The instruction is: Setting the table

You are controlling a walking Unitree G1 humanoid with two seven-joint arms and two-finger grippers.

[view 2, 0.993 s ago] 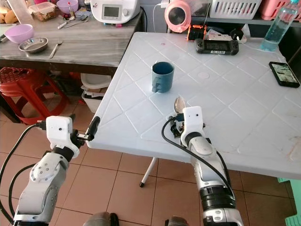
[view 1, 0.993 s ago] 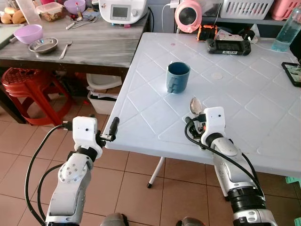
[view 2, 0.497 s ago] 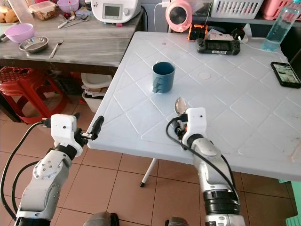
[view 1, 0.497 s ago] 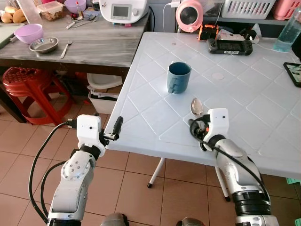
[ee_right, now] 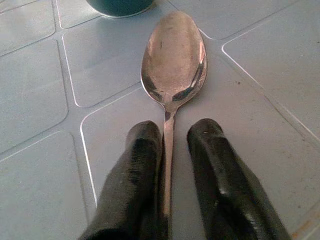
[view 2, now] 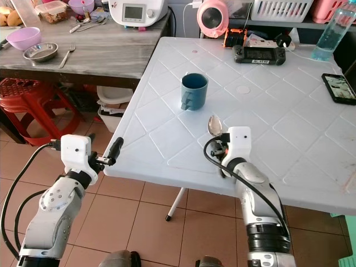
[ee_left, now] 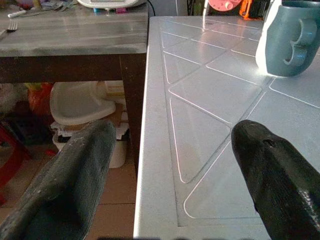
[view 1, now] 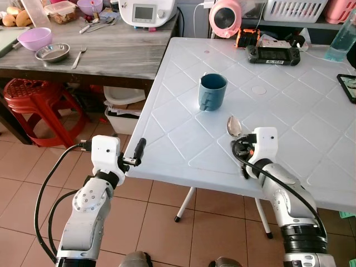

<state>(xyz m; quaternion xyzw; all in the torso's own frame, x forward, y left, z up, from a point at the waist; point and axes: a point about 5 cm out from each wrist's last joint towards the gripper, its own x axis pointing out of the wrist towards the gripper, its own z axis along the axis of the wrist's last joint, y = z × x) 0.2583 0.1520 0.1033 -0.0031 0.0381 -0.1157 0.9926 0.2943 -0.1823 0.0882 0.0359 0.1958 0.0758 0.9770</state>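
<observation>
A metal spoon (ee_right: 174, 60) lies on the white plastic table (view 1: 300, 111), bowl pointing towards the blue mug (view 1: 212, 92). My right gripper (view 1: 241, 147) is open around the spoon's handle, near the table's front edge. In the right wrist view the handle runs between the two black fingers (ee_right: 137, 165). The mug stands upright a short way beyond the spoon (view 1: 233, 126). My left gripper (view 1: 137, 151) is open and holds nothing, just off the table's front left corner. Its fingers (ee_left: 80, 170) straddle the table edge, with the mug (ee_left: 292, 40) ahead.
A wooden side table (view 1: 111, 55) on the left carries a purple bowl (view 1: 34, 38), a metal bowl (view 1: 53, 52) and a fork (view 1: 79, 56). A red stool (view 1: 33, 97) stands below it. A game controller (view 1: 272, 54), a phone (view 1: 347, 86) and a bottle (view 1: 339, 41) sit at the table's far side.
My right gripper has shifted a little to the right along the front edge, leaving the spoon in place. The left arm has barely moved.
</observation>
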